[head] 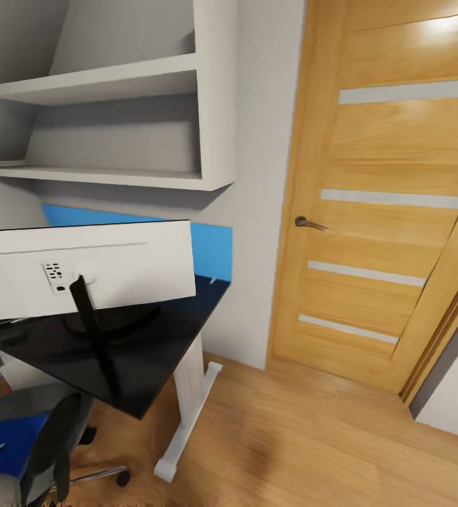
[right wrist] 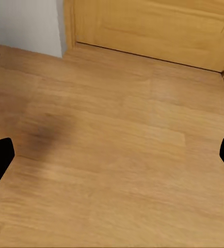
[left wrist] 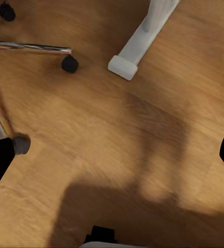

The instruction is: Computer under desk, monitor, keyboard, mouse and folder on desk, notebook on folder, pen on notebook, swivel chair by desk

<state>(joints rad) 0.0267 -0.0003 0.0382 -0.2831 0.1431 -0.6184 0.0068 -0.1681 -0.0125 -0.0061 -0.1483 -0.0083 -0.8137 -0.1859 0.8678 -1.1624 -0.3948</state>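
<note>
Desk (head: pixel 155 359) at head view's left, monitor (head: pixel 81 267) standing on it, white back showing; swivel chair (head: pixel 42 436) tucked below with the blue folder (head: pixel 3 436) on its seat; both sets of fingers spread wide over bare floor (right wrist: pixel 117 155), holding nothing, well apart from the folder

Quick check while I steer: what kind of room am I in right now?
Likely a home study corner of a bedroom: a glossy black desk carrying a monitor seen from its white back, a swivel chair with a blue folder on its seat, white wall shelves and a wooden door.
</note>
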